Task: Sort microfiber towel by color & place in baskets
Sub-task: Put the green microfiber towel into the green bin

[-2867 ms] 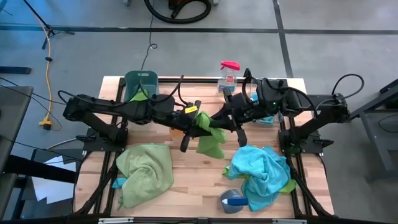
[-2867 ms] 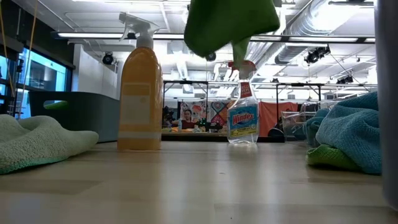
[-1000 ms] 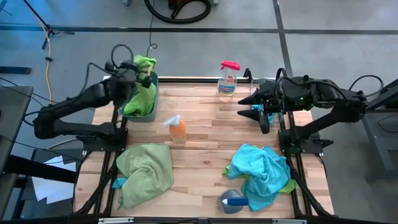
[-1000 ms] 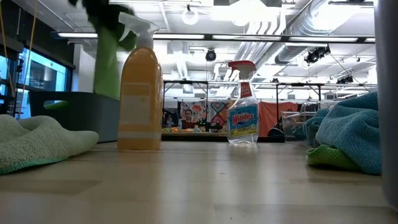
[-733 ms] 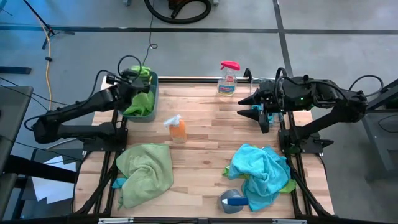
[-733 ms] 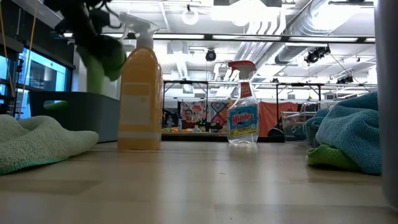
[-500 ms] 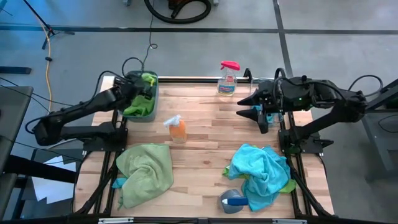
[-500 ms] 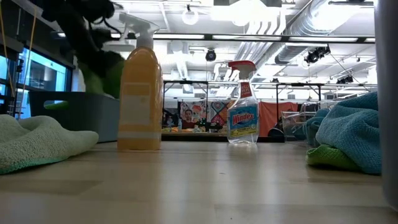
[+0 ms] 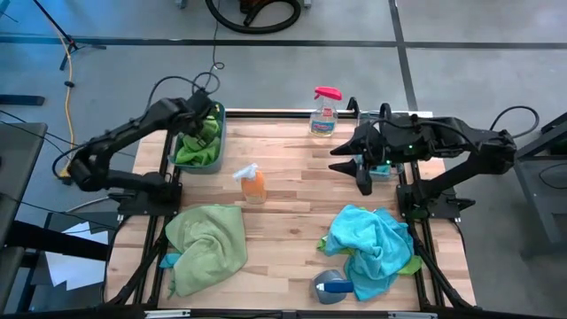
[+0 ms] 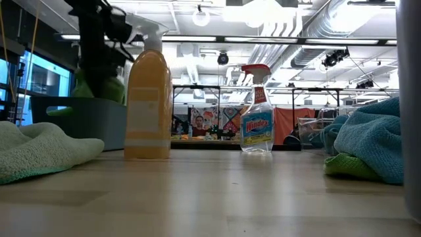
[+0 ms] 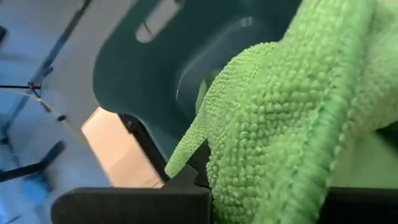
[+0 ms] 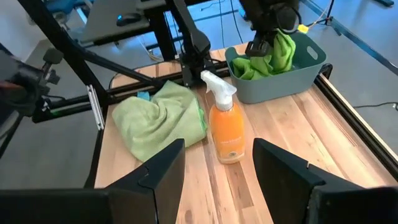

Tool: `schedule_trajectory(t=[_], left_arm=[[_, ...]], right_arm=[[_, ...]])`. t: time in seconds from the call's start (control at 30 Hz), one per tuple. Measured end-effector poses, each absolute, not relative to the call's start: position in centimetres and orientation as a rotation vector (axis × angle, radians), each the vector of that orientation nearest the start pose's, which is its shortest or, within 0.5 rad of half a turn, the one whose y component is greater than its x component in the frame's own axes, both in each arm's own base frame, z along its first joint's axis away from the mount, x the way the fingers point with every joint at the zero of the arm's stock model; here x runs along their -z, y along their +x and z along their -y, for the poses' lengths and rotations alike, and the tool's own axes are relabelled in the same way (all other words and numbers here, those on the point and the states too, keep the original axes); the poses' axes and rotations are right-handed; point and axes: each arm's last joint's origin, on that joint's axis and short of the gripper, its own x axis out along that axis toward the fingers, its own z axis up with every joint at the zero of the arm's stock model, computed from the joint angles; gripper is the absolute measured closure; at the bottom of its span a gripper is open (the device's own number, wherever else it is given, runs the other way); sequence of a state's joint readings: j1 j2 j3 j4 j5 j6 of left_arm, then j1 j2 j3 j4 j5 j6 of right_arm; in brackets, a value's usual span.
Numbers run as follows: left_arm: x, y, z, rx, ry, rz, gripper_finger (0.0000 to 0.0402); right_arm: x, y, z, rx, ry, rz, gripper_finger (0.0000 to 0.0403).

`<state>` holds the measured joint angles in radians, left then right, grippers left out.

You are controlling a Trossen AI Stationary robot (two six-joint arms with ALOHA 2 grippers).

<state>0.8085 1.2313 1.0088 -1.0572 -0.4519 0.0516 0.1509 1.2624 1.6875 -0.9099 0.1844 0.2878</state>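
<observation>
My left gripper (image 9: 208, 122) reaches down into the dark teal basket (image 9: 218, 152) at the table's far left, shut on a bright green towel (image 11: 292, 112). More green cloth (image 9: 193, 151) lies in the basket's bottom. My right gripper (image 9: 348, 170) hovers open over the far right of the table, touching nothing. The clear basket (image 9: 383, 170) is mostly hidden under the right arm. A pale green towel (image 9: 208, 244) lies bunched at the near left. A blue towel heap (image 9: 376, 244) lies at the near right, on a green towel (image 9: 409, 264). My left gripper holds the bright green towel from above, pointing down into the basket. A bunched fold (image 11: 249, 180) runs down between the dark fingers, whose tips the cloth hides. The towel hangs beside the gripper (image 12: 285, 50) onto the cloth in the basket.
An orange spray bottle (image 9: 252, 184) stands mid-table, near the teal basket. A clear Windex bottle with a red trigger (image 9: 325, 111) stands at the far edge. A blue-grey object (image 9: 332, 285) lies at the near edge. Bare wood shows between the two towel heaps.
My left gripper has come down from above the middle of the table into the teal basket, carrying the bright green towel with it; the towel now rests inside instead of hanging clear. My right gripper has edged toward the table's right.
</observation>
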Motion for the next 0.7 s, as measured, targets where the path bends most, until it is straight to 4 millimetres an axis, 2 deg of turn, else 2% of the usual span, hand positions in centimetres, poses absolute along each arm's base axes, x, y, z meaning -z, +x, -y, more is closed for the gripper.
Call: schedule_trajectory(t=[0.13,0.47,0.57,0.7], left_arm=[[-25.0,14.1,-17.2,-0.902,-0.179,-1.53,0.0401],[-21.1,15.7,-18.8,-0.495,-0.092,-1.742,0.0401],[-20.2,16.1,-19.2,-0.436,-0.061,-1.784,0.0401],[-19.0,16.6,-19.9,-0.445,-0.053,-1.806,0.0396]], right_arm=[[-46.5,22.2,-2.8,0.103,0.202,-0.478,0.0217],[-46.5,22.2,-2.9,0.108,0.228,-0.477,0.0217],[-46.5,22.2,-2.9,0.112,0.24,-0.477,0.0217],[-46.5,22.2,-2.9,0.119,0.269,-0.475,0.0217]])
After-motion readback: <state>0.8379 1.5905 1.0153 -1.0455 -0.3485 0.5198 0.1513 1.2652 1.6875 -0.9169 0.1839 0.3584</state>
